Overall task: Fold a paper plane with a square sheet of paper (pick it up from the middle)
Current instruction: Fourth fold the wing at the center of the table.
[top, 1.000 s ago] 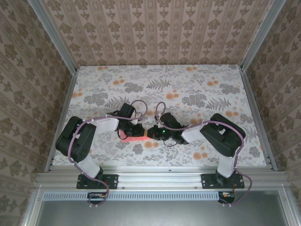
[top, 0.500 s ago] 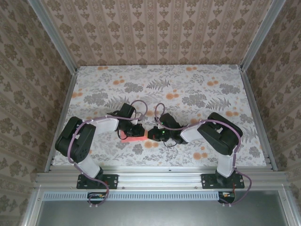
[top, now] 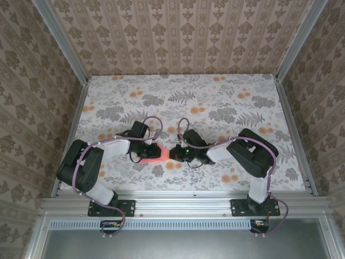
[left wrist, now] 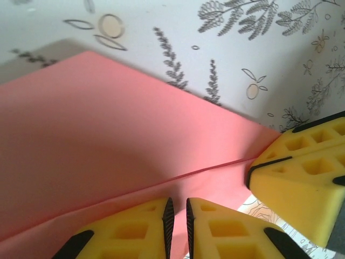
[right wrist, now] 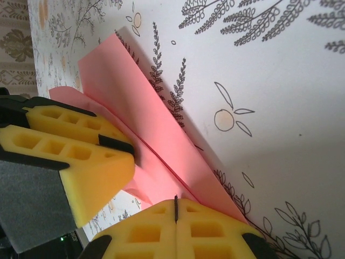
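Note:
The coral-pink paper plane (top: pixel 154 152) lies folded into a long pointed shape with a crease, between my two grippers near the table's front middle. In the right wrist view the paper plane (right wrist: pixel 141 113) runs diagonally into my right gripper (right wrist: pixel 176 205), which is shut on its narrow end. My left gripper (left wrist: pixel 177 209) has its jaws nearly closed, with pink paper (left wrist: pixel 81 124) in the thin gap. The right gripper's yellow fingers (left wrist: pixel 304 183) hold the tip at the right. From above, the left gripper (top: pixel 144 151) and right gripper (top: pixel 172 155) face each other across the paper.
The table (top: pixel 215 102) has a floral cloth with small orange flower prints (top: pixel 175 165). Patterned walls and metal rails (top: pixel 291 129) enclose it on three sides. Both arm bases stand at the near edge.
My left arm has drawn back to the left, and more of the pink paper shows between the grippers. The right arm has barely moved.

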Motion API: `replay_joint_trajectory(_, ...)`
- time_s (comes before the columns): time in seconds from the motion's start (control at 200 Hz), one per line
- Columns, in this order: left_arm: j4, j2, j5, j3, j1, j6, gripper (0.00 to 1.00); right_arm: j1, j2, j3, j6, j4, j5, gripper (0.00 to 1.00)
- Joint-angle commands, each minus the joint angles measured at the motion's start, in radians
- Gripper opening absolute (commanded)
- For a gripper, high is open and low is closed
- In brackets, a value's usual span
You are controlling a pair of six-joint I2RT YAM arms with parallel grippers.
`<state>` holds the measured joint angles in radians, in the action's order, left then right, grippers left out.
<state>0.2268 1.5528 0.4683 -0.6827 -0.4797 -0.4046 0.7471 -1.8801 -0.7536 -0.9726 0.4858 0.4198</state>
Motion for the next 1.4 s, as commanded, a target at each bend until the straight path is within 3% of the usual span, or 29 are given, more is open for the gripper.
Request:
replay_joint_trajectory(0.0,0.056,-0.019,-0.073,0.035,0.056,-0.011,0.19,-0.033,-0.031,0.034,0.015,-0.236,-0.11,0.0)
replay_joint_trajectory(0.5,0.078,-0.107,-0.085,0.062,0.169,-0.015,0.19,-0.033,-0.022,0.037,0.043,-0.262,-0.113,0.0)
replay_joint_trajectory(0.745,0.079,-0.21,0.017,0.005,0.169,-0.075,0.19,-0.033,-0.028,0.025,0.053,-0.272,-0.11,0.0)
replay_joint_trajectory(1.03,0.067,-0.2,0.025,-0.067,0.084,-0.157,0.2,-0.029,-0.04,0.016,0.061,-0.277,-0.107,0.0)
replay_joint_trajectory(1.215,-0.071,-0.088,-0.038,-0.052,-0.031,-0.252,0.2,-0.025,-0.042,0.005,0.063,-0.282,-0.113,0.0)
replay_joint_trajectory(1.395,-0.233,-0.008,-0.068,0.022,-0.054,-0.337,0.21,-0.025,-0.029,0.009,0.06,-0.295,-0.133,0.0)
